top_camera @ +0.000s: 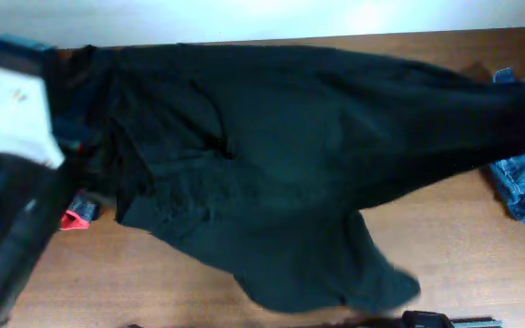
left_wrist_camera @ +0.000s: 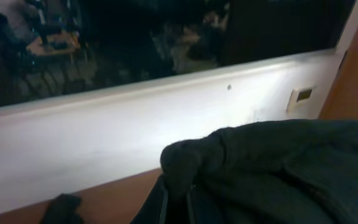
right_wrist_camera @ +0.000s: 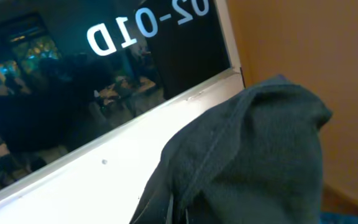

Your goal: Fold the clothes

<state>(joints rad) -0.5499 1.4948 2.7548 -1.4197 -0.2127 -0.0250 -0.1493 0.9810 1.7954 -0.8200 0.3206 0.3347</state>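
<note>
A large black garment (top_camera: 281, 173) is held up above the table (top_camera: 454, 246), from the upper left to the right edge of the overhead frame. At the bottom centre of the left wrist view, a bunched fold is pinched in the closed left gripper (left_wrist_camera: 178, 202). The right gripper (right_wrist_camera: 176, 208) is likewise clamped on a fold, its fingers mostly buried. Blue jeans (top_camera: 518, 187) are seen at the right edge.

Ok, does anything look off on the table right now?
The black garment hangs stretched between the grippers above the table, bunched and creased at one end. The blue jeans sit crumpled at the table's edge, partly hidden by it. Nothing looks spilled.
</note>
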